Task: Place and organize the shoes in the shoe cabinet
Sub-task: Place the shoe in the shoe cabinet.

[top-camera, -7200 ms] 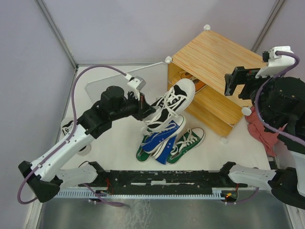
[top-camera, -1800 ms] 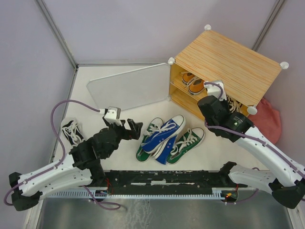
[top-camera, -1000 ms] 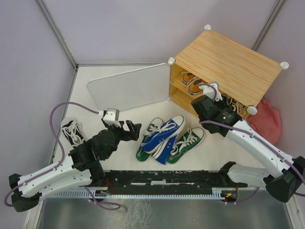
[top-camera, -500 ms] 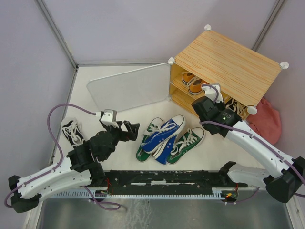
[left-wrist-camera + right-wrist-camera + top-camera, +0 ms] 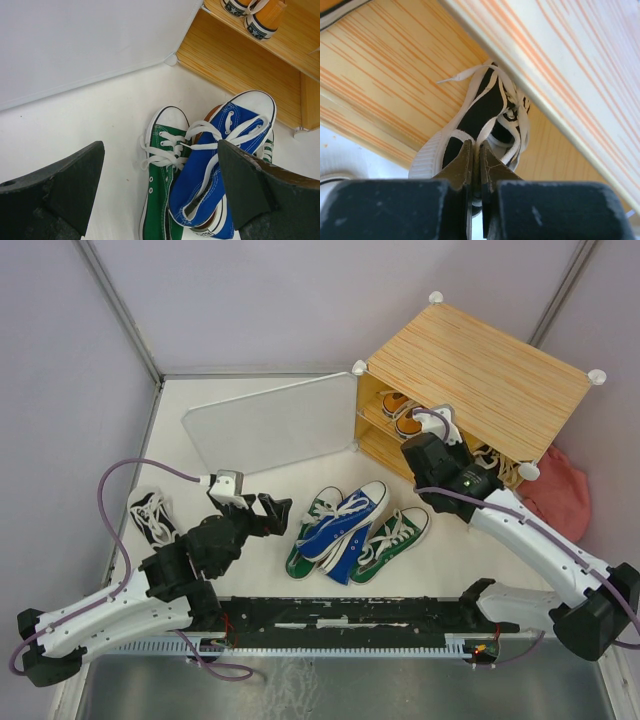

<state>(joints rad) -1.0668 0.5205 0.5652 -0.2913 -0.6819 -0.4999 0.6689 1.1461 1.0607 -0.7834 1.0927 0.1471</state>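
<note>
The bamboo shoe cabinet (image 5: 480, 370) stands at the back right with its door panel (image 5: 270, 425) swung open. Two orange shoes (image 5: 405, 415) sit on its upper shelf. A black shoe (image 5: 485, 110) lies on the upper shelf, and my right gripper (image 5: 476, 150) is shut on the thin rim at its heel. Blue shoes (image 5: 345, 525) and green shoes (image 5: 395, 540) lie piled on the table. My left gripper (image 5: 160, 150) hovers open to the left of the pile, with a green shoe (image 5: 160, 200) and a blue shoe (image 5: 220, 165) ahead of its fingers. Another black shoe (image 5: 150, 515) lies at the far left.
A pink cloth (image 5: 565, 490) lies to the right of the cabinet. The open door panel leans across the back of the table. Grey walls close in the left, back and right sides.
My right gripper has closed from wide open onto the black shoe's heel rim inside the cabinet. The left arm has drifted slightly toward me, jaws now wide.
</note>
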